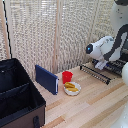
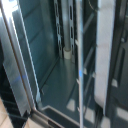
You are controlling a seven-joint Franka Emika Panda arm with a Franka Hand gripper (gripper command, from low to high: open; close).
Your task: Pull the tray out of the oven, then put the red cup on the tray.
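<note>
Exterior view: arm (image 1: 107,47) at three o'clock, reaching toward oven (image 1: 112,66) — tray (image 1: 95,74) seemingly drawn out over the open front. Cup (image 1: 67,76) on bench (image 1: 90,107) at centre, beside plate (image 1: 72,88), not yet moved.

Wrist view: oven interior (image 2: 55,75) close up — tool unseen, state impossible to tell.

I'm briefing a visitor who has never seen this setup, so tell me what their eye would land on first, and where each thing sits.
The bright red cup stands out mid-table, just behind a white plate of yellow food. At the exterior view's right, the white robot arm reaches over the oven's lowered door. A large black open case fills the exterior view's lower left, with a dark blue panel upright beside it.
</note>
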